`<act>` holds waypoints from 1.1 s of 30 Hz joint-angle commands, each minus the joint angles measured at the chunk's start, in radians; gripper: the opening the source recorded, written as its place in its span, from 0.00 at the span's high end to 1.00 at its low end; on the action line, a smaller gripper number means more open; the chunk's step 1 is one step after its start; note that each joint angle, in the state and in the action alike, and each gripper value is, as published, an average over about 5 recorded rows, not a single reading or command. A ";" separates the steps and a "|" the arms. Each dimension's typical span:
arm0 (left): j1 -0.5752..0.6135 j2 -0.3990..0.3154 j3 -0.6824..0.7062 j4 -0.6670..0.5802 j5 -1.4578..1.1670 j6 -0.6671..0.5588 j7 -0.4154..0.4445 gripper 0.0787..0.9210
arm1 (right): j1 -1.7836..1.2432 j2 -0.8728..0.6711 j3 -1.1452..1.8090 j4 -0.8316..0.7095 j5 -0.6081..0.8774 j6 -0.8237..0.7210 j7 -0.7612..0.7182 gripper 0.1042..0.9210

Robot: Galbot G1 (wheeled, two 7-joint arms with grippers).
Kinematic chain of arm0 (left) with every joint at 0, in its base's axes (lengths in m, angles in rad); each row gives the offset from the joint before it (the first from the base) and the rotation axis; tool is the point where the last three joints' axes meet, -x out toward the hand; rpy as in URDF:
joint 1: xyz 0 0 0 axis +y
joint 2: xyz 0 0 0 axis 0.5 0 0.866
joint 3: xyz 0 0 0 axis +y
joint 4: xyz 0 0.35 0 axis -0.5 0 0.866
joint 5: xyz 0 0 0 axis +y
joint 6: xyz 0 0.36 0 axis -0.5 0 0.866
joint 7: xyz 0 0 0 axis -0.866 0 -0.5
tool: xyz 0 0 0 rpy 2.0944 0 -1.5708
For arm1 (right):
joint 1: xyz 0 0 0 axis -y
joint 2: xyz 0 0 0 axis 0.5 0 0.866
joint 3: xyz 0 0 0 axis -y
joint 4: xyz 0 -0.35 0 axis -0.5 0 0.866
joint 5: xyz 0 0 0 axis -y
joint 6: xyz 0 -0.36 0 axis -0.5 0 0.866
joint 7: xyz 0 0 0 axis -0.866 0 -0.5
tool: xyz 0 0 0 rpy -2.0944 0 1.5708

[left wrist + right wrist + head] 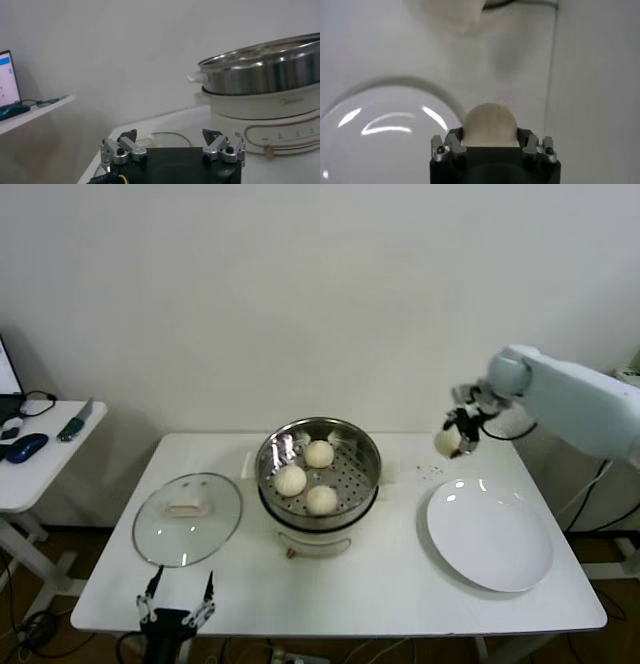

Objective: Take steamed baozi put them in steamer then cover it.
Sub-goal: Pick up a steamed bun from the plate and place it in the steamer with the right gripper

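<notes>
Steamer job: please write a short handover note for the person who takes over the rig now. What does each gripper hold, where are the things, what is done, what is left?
Right gripper: shut on the fourth baozi, raised above the table beyond the white plate, to the right of the steamer.
Left gripper: open, empty, parked at the table's near edge in front of the cover.
Done: three baozi lie in the steamer.
Left: carry the held baozi to the steamer, release it, then put the cover, which lies flat on the table left of the steamer, on top.
</notes>
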 commanded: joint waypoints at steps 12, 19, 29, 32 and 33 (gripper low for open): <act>-0.003 0.014 0.008 0.017 -0.011 -0.026 0.003 0.12 | 0.238 0.445 -0.326 0.082 0.608 -0.230 0.167 0.28; -0.013 0.022 0.000 0.028 -0.021 -0.025 0.003 0.12 | 0.175 0.459 -0.343 0.083 0.574 -0.248 0.190 0.29; -0.021 0.025 -0.006 0.031 -0.023 -0.020 0.003 0.12 | 0.122 0.419 -0.386 0.136 0.520 -0.258 0.207 0.28; -0.020 0.024 -0.007 0.033 -0.023 -0.021 0.003 0.12 | 0.117 0.414 -0.394 0.138 0.514 -0.258 0.206 0.28; -0.020 0.024 -0.007 0.034 -0.023 -0.021 0.003 0.12 | 0.114 0.412 -0.395 0.138 0.513 -0.258 0.206 0.28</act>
